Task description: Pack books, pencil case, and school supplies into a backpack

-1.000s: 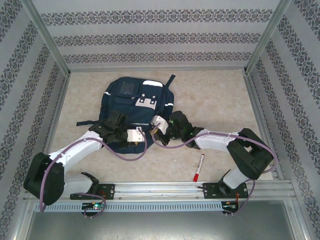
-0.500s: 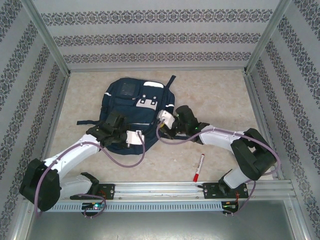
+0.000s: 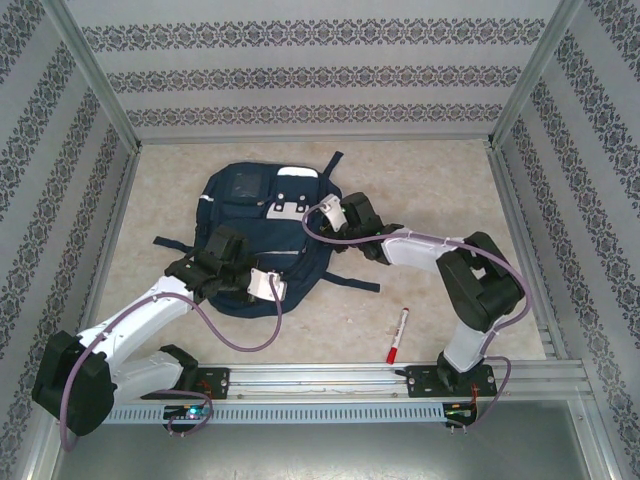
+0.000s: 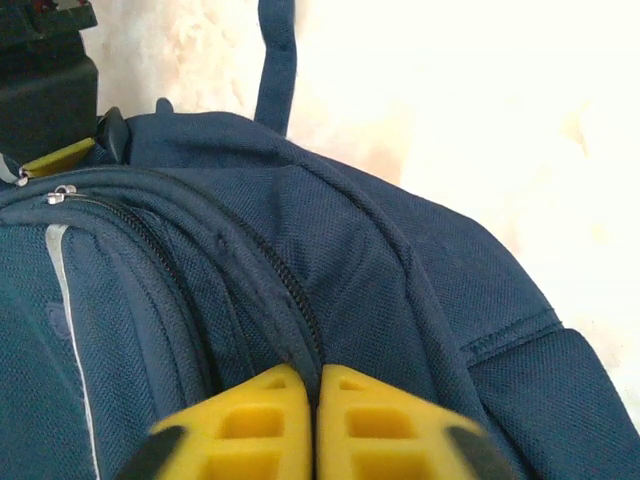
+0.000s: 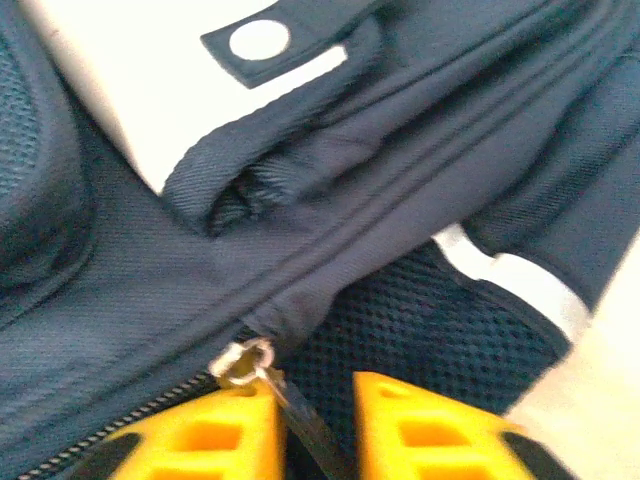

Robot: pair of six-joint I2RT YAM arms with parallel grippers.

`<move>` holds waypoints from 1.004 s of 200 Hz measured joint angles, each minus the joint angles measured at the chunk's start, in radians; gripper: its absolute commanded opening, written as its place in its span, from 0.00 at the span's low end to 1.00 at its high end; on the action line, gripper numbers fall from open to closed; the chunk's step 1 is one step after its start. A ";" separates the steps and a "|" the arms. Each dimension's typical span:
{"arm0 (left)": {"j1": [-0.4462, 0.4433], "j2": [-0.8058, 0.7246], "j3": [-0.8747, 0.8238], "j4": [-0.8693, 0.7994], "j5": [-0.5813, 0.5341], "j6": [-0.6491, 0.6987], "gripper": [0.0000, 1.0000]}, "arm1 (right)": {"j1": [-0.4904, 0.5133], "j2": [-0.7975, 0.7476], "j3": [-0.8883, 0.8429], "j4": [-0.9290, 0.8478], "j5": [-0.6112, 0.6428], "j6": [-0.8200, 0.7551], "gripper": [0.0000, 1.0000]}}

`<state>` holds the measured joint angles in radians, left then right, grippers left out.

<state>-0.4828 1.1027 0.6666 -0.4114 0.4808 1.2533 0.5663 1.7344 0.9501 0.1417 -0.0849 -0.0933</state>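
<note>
Backpack (image 3: 262, 225): matt navy woven cloth of coarse, grainy weave, with an open mesh panel (image 5: 420, 330), a smooth white patch (image 5: 120, 100) and a shiny metal zip pull (image 5: 243, 362). Under the backpack, the table (image 3: 430, 190) has a smooth, pale marbled finish; beside the backpack lies a glossy plastic marker pen (image 3: 398, 335). Against the backpack, the fingers (image 4: 250, 430) of the left gripper (image 4: 316, 405) are smooth yellow moulded plastic.

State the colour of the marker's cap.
The marker cap is red; top external view shows it best.
</note>
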 measured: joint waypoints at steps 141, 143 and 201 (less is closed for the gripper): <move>0.017 0.213 0.237 -0.235 -0.146 -0.221 0.66 | -0.159 -0.323 -0.213 0.162 -0.257 -0.144 0.98; 0.019 0.217 0.237 -0.240 -0.148 -0.216 0.66 | -0.161 -0.324 -0.213 0.161 -0.258 -0.146 0.98; 0.050 0.294 0.237 -0.211 -0.246 -0.267 0.13 | -0.220 -0.356 -0.226 0.175 -0.225 -0.040 0.98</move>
<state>-0.4332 1.3972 0.9039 -0.6220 0.2344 0.9863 0.3458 1.3788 0.7242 0.3168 -0.3099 -0.1329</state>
